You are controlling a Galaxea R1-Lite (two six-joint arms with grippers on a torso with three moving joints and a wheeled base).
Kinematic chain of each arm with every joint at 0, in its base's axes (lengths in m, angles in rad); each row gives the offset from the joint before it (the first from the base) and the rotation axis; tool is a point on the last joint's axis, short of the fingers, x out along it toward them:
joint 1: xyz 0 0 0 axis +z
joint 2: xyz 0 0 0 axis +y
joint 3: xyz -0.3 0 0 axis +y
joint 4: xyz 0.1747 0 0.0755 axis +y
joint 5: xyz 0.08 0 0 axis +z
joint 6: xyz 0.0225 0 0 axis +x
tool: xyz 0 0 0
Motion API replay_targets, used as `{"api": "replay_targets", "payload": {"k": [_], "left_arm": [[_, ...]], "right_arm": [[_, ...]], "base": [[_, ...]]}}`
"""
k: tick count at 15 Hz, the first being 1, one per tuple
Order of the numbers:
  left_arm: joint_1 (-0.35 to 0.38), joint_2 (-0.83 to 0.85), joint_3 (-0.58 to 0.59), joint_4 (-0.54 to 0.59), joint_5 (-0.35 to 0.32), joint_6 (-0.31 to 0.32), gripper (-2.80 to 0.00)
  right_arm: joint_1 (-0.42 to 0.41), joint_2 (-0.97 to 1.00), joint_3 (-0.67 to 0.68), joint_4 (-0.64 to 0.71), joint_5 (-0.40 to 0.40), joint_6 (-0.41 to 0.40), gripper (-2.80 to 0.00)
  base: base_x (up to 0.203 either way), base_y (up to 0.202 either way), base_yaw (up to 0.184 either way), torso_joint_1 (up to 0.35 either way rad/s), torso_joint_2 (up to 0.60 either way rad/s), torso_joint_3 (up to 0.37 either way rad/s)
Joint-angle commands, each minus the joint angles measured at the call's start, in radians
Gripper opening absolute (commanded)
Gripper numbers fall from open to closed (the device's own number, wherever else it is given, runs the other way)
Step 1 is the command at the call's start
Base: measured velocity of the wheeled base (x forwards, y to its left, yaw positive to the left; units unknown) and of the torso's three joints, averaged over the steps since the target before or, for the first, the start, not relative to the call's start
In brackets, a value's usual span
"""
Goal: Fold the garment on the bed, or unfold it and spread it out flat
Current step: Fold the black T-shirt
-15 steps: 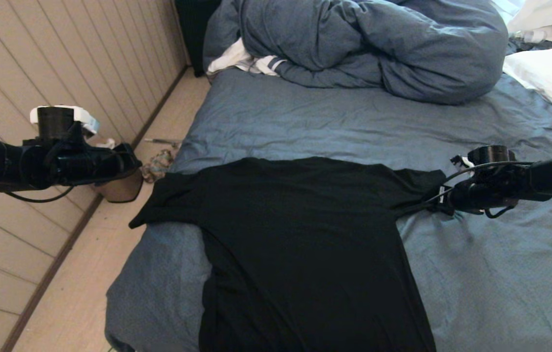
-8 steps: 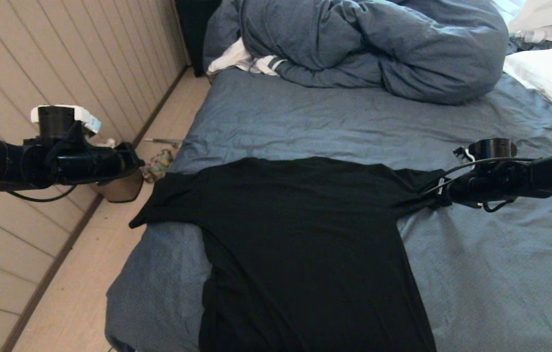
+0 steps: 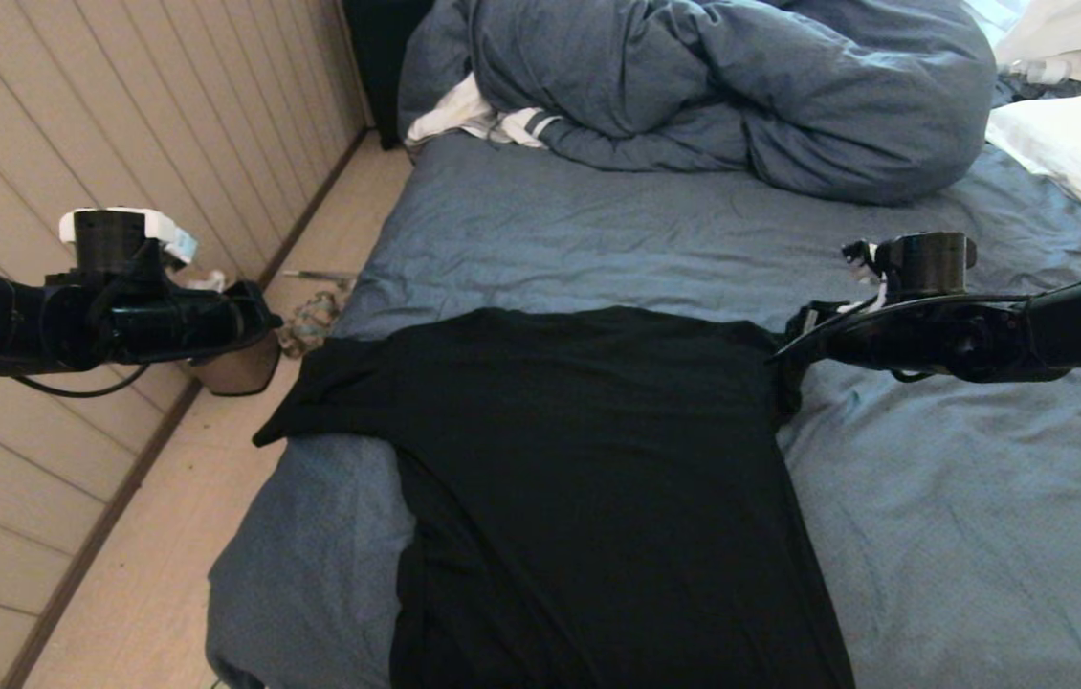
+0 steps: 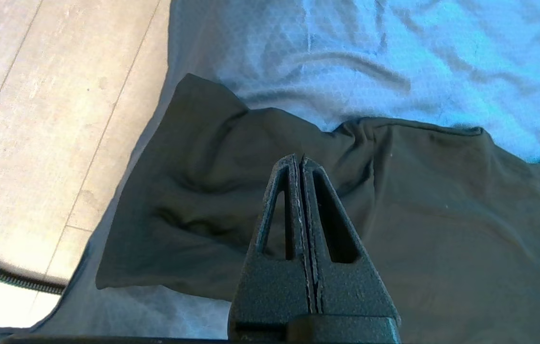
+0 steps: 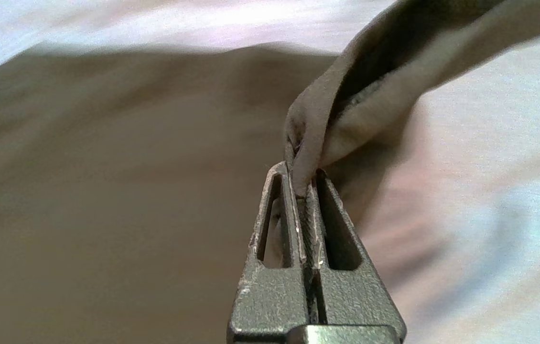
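Pinching only a thin edge of the black T-shirt's (image 3: 588, 478) sleeve (image 5: 346, 129), lifted off the bed's slate-blue sheet (image 3: 961, 536), the right gripper (image 5: 302, 184) risked the fabric slipping free, while the left gripper (image 4: 298, 160) hovered clenched empty above the other sleeve (image 4: 179, 200).

Home bedroom: bed (image 3: 598, 239), duvet (image 3: 741, 86), pillow (image 3: 1076, 153)

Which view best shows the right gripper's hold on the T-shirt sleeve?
The right wrist view: the right gripper is shut on a fold of the T-shirt. The head view shows it only at the sleeve's edge; the left wrist view misses it.
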Motion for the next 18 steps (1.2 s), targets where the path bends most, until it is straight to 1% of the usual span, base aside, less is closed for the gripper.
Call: {"api": "replay_targets", "payload": {"k": [1, 3, 5, 8, 10, 13, 17, 18], "left_arm": [[0.000, 0.005, 0.000, -0.002, -0.011, -0.003, -2.80], [0.000, 0.006, 0.000, -0.002, -0.017, -0.003, -2.80], [0.001, 0.006, 0.000, -0.002, -0.017, -0.003, -2.80], [0.000, 0.008, 0.000, -0.003, -0.017, -0.003, -2.80], [0.001, 0.012, -0.003, -0.003, -0.017, -0.003, -2.80], [0.001, 0.020, -0.010, -0.003, -0.017, -0.003, -2.80], [0.004, 0.020, -0.010, -0.003, -0.017, -0.003, -2.80], [0.004, 0.020, -0.010, -0.003, -0.017, -0.003, -2.80]], "right_arm": [[0.072, -0.026, 0.039, -0.040, -0.009, -0.022, -2.80], [0.137, -0.005, 0.044, -0.052, -0.052, -0.055, -2.80], [0.188, 0.012, 0.055, -0.056, -0.079, -0.070, -2.80], [0.241, 0.021, 0.071, -0.079, -0.087, -0.072, -2.80], [0.270, 0.014, 0.108, -0.108, -0.089, -0.083, -2.80], [0.294, 0.006, 0.167, -0.192, -0.089, -0.131, -2.80], [0.296, 0.007, 0.191, -0.192, -0.089, -0.170, -2.80], [0.296, 0.008, 0.199, -0.192, -0.089, -0.174, 0.00]], "base": [[0.000, 0.000, 0.000, 0.000, 0.00, 0.000], [0.000, 0.000, 0.000, 0.000, 0.00, 0.000], [0.000, 0.000, 0.000, 0.000, 0.00, 0.000], [0.000, 0.000, 0.000, 0.000, 0.00, 0.000], [0.000, 0.000, 0.000, 0.000, 0.00, 0.000], [0.000, 0.000, 0.000, 0.000, 0.00, 0.000], [0.000, 0.000, 0.000, 0.000, 0.00, 0.000], [0.000, 0.000, 0.000, 0.000, 0.00, 0.000]]}}
